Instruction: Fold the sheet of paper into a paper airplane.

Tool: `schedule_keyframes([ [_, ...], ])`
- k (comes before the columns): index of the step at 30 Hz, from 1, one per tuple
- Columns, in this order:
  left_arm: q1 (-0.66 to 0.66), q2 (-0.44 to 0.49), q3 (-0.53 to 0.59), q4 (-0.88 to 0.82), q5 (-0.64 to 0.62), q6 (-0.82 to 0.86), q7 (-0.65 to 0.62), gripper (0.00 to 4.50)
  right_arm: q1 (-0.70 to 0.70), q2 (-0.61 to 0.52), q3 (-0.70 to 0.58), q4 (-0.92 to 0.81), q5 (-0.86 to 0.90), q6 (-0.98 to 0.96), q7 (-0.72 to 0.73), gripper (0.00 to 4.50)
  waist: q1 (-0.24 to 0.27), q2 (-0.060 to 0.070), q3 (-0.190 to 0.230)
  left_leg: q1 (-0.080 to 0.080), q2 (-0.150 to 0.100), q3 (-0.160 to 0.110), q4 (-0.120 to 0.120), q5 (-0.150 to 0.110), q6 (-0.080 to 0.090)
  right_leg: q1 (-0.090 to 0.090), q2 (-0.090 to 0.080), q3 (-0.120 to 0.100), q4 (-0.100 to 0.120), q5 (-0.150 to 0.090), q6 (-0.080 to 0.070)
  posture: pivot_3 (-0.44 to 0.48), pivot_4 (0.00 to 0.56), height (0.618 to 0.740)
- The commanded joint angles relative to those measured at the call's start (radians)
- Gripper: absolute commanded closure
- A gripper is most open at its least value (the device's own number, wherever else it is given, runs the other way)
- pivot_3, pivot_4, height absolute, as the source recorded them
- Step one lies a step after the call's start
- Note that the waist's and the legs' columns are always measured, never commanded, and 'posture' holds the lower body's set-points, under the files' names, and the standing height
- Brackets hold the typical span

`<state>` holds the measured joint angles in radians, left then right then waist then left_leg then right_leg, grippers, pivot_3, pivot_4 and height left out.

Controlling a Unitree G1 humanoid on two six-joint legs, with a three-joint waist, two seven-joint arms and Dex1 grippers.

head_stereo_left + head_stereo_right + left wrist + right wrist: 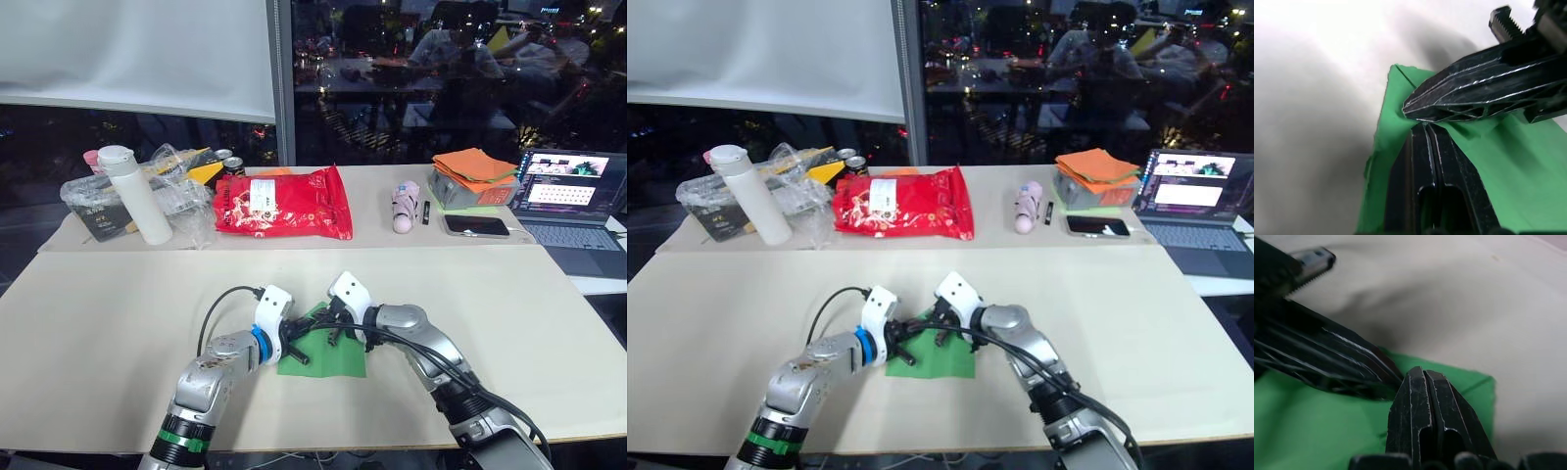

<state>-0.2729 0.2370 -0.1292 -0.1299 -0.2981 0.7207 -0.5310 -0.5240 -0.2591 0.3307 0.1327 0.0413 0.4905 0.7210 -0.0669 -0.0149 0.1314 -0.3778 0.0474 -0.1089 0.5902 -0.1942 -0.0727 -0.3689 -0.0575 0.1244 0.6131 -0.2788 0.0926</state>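
The sheet of paper (328,354) lies flat on the table (108,313), lower centre of the head frame, both far corners folded in to a point. The left gripper (297,345) rests on its left part, fingers pressed together with nothing between them. The right gripper (330,320) meets it at the far point, fingers likewise together. The orange paper stack (474,166) sits at upper right beside the laptop (573,196).

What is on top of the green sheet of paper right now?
Both grippers rest on the sheet of paper: the left gripper and right gripper, fingers shut, meet near its far point. The paper directly beneath them is hidden.
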Motion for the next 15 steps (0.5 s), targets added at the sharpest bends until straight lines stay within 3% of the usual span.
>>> schedule_keyframes([
  [1,-0.013,0.018,0.008,-0.01,-0.004,-0.022,-0.015,4.46,0.004,0.015,0.018,-0.007,-0.004,-0.003,0.002,4.5,-0.001,0.0,0.0,0.0,0.0,0.0,0.0,0.0,0.0,0.0,0.0,0.0,0.0,0.0,0.0,0.0,0.15,0.732],
  [15,0.013,0.05,0.077,-0.002,-0.042,0.005,-0.007,4.46,0.0,0.009,0.006,-0.031,-0.031,0.068,-0.043,4.5,0.001,0.0,0.0,0.0,0.0,0.0,0.0,0.0,0.0,0.001,0.0,0.0,0.0,0.0,0.0,0.0,0.15,0.732],
])
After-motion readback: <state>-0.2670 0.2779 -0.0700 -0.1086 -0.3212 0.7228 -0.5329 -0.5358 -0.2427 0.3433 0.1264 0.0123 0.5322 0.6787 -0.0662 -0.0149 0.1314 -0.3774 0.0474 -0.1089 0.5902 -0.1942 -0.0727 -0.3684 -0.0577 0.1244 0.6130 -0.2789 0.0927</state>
